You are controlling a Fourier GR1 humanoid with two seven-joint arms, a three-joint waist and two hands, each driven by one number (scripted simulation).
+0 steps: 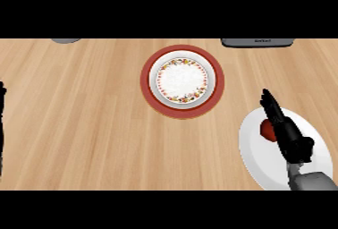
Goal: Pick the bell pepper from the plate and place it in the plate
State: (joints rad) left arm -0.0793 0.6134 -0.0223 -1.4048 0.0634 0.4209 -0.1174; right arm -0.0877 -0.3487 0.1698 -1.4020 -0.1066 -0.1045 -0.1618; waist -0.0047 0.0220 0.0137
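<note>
The wooden worktop point(86, 134) filled the head view. At its centre, towards the far side, lay a red plate point(146, 85) carrying a smaller patterned plate point(181, 78) with a floral rim and nothing on it. A plain white plate point(260, 161) sat at the near right, well apart from the red one. The right hand point(293, 143) lay over this white plate, its fingers point(271, 105) straight and pointing away from the robot, closed on nothing. The red bell pepper point(267, 130) rested on the white plate just beside the hand's left flank, partly hidden by it; contact could not be confirmed. A dark grey object point(257, 42) and a lighter grey object point(66, 40) were cut off by the far edge. Only a sliver of the left hand point(2, 96) showed at the left border, and its state could not be determined.
</note>
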